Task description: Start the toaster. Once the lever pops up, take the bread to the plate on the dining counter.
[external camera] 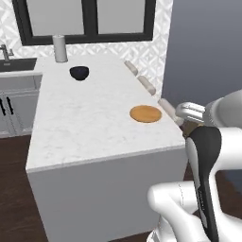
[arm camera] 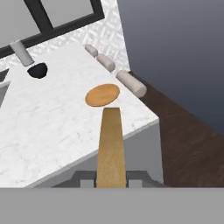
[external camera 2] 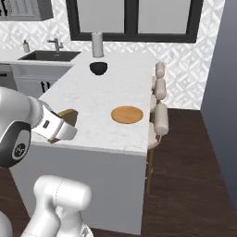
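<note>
Holding the bread (arm camera: 110,146) by its bottom edge, the gripper (arm camera: 111,179) has its jaws pressed on both flat sides of the slice. The slice stands up straight from the fingers and sticks out toward the plate (arm camera: 102,94). In the right base view the brown slice (external camera 2: 69,116) peeks out past the white hand (external camera 2: 55,127), near the front edge of the dining counter (external camera 2: 92,99).

The bread looks thin and light. It looks stiff, since it does not droop, but toast can crack or crumble, so a soft squeeze is best. Holding it by one edge, as now, leaves most of the slice free to lie down on the plate.

The plate is round and wood-coloured. It sits flat on the white counter, close to the side with the stools (external camera: 147,84). It has nothing on it. The bread is not over it yet; it is near the counter's front edge, apart from the plate.

Farther back on the counter sits a dark bowl (external camera: 79,73), and behind it a paper towel roll (external camera: 60,48) stands by the window. Both are well away from the plate, so they should not get in the way.

I think the next move is to carry the slice over the plate and lay it down gently.
</note>
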